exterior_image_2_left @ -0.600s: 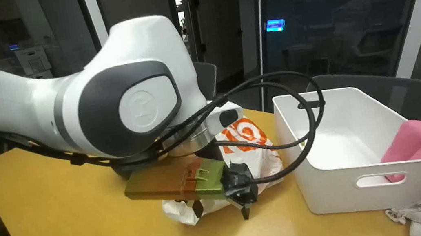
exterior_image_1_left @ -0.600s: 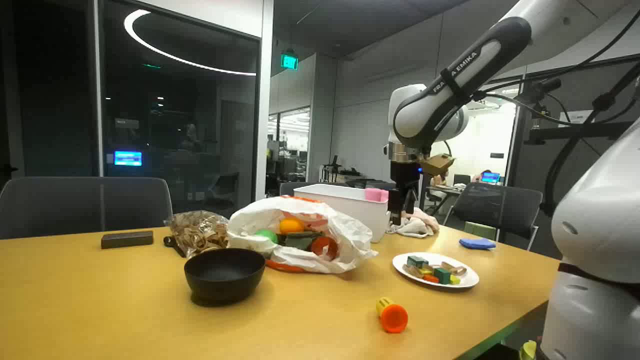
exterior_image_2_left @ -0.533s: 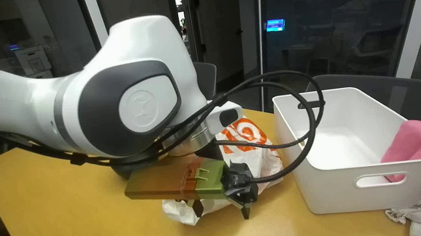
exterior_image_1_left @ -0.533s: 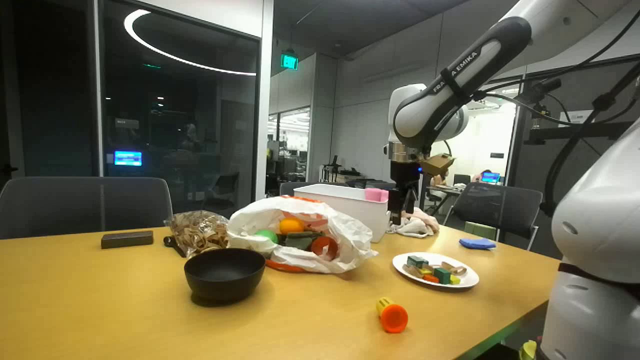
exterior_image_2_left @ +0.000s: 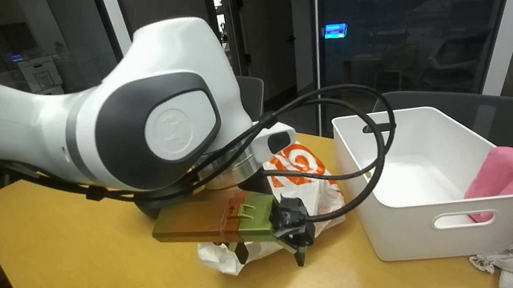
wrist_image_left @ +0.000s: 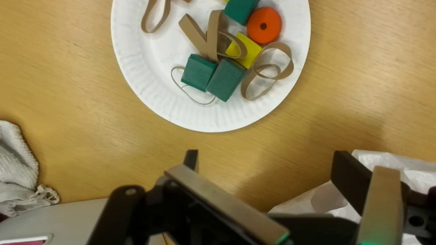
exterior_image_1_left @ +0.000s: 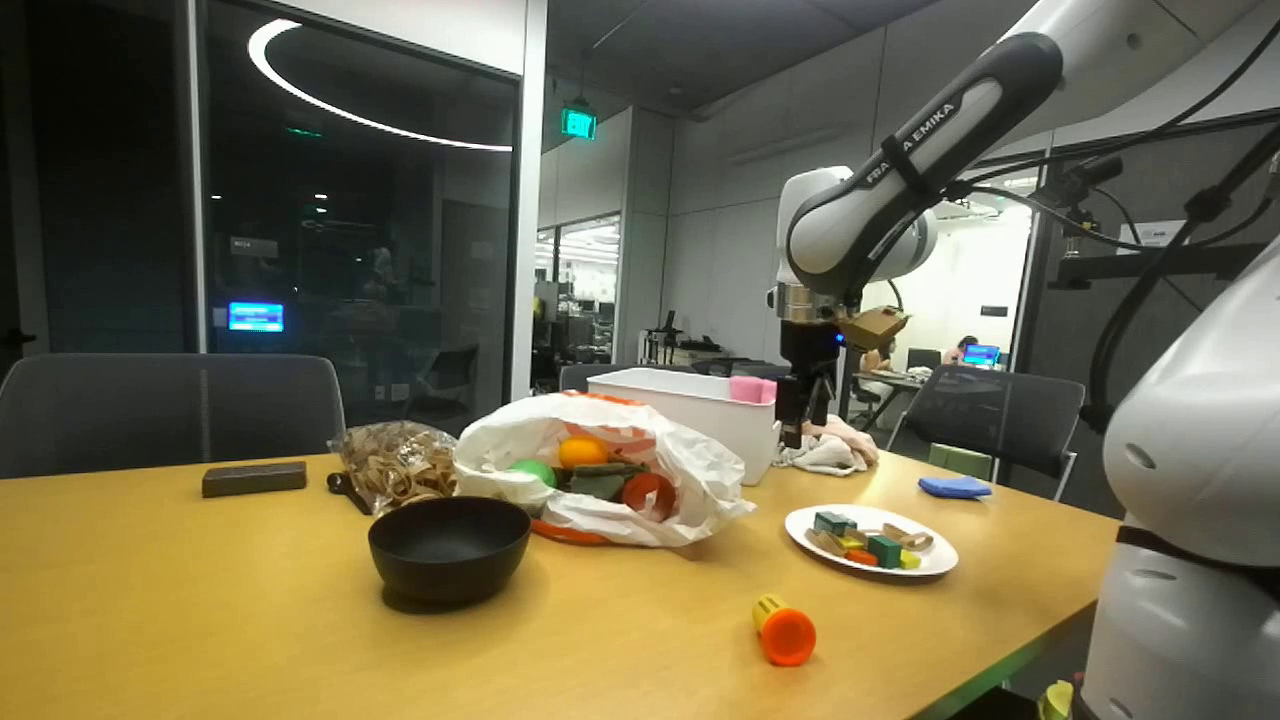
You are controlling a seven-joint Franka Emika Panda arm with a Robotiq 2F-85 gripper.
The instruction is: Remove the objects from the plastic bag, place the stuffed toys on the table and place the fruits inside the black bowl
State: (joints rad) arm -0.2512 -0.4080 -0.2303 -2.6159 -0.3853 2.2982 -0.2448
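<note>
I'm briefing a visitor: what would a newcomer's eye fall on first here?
Probably the white robot arm, its open gripper hanging above the table. Next, the white plastic bag lying open there, an orange fruit and a green fruit showing inside. The black bowl stands in front of it in an exterior view.

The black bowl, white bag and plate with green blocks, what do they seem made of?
Black bowl: matte, possibly plastic or ceramic; no sharp glints. White bag: apparently thin plastic film; crinkled, faintly glossy. White plate: probably paper; matte, fluted rim.
</note>
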